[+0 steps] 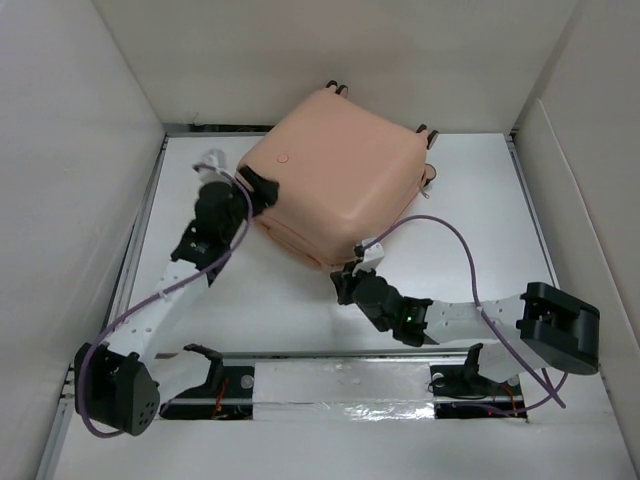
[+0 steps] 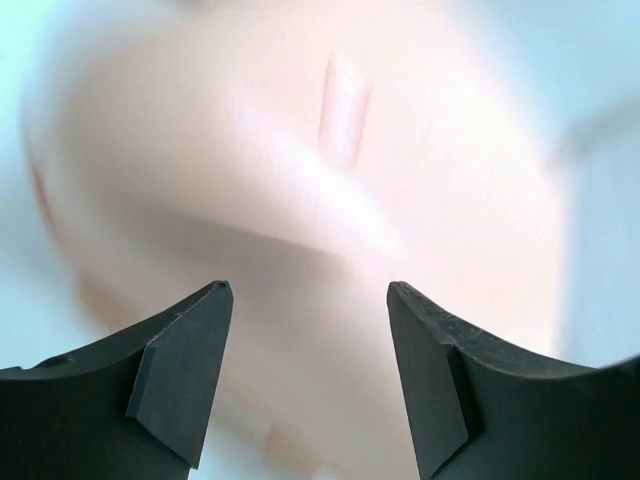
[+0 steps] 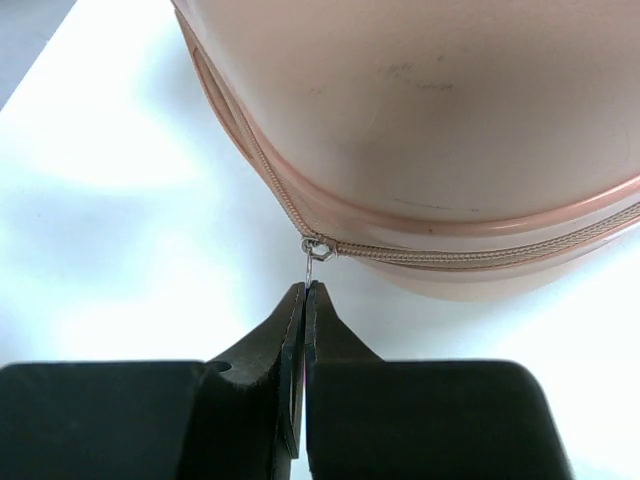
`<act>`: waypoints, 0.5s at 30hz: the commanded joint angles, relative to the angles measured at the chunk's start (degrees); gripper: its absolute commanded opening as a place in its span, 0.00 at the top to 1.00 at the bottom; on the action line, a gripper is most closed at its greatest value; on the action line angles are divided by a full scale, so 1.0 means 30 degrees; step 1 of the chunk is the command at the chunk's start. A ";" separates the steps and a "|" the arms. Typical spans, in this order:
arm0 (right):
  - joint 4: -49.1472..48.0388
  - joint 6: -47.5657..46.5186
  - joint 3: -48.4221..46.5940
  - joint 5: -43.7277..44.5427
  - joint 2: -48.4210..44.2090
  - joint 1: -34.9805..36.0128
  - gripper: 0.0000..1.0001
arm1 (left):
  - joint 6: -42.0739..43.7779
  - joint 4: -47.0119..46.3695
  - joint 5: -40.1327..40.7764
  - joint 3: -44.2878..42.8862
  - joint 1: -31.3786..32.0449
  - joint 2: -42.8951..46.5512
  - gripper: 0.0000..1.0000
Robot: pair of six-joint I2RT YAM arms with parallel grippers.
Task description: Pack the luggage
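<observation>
Suitcase [image 1: 335, 170], salmon pink and hard-shelled, lay flat and shut on a white table [image 1: 300, 310], turned at an angle toward the far side. Only the overhead view showed it whole: small wheels [image 1: 336, 89] poked out at its far edge, and a round mark [image 1: 283, 157] sat on the shell near the left corner. That view also showed both arms reaching in from the near edge. The left claw [image 1: 258, 190] was at the case's left corner and the right claw [image 1: 352, 270] at its near corner.

The left wrist camera added what the overhead view could not. The left claw's two dark fingers [image 2: 180, 380] stood well apart, with nothing between them. The blurred pink shell filled the picture beyond them. Whether they touched it could not be told.

The right wrist camera gave the finest detail. The right claw's fingers were pressed together, pinching a thin metal zipper pull [image 3: 312, 262]. The pull hung from the zipper [image 3: 480, 252], which ran along the case's seam partway up its side.

Tall white walls [image 1: 330, 50] boxed in the table on three sides. Purple cables [image 1: 465, 260] looped along both arms. A shiny silver strip [image 1: 340, 385] lay between the arm bases. In the overhead view the arms hid the spots where the claws met the case.
</observation>
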State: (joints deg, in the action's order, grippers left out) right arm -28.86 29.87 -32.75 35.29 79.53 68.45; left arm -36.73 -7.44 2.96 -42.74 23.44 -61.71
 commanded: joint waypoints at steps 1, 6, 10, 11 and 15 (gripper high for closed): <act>-0.2918 0.1294 0.0688 -0.3705 -0.1282 0.1414 1.00 | -0.1638 -0.4022 0.0455 -0.4031 -0.3665 -0.0431 0.40; -0.2948 0.1528 0.1980 -0.4729 -0.2337 0.1414 1.00 | -0.2816 -0.3298 -0.2744 -0.6457 -0.6903 -0.4559 0.43; -0.1983 0.1646 0.2275 -0.5551 -0.3217 0.1414 1.00 | -0.2668 -0.3084 -0.2715 -0.6935 -0.7609 -0.6642 0.44; -0.1836 0.1617 0.2246 -0.5552 -0.3247 0.1414 1.00 | -0.2727 -0.3260 -0.3180 -0.6935 -0.7783 -0.7400 0.45; -0.1105 0.1587 0.2012 -0.5493 -0.3363 0.1414 1.00 | -0.1997 -0.1659 -0.3887 -0.8743 -0.7990 -0.9951 0.45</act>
State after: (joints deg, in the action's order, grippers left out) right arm -29.85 33.26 -25.39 24.16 71.24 70.57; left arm -43.90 -15.11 -5.23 -63.86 -0.03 -89.30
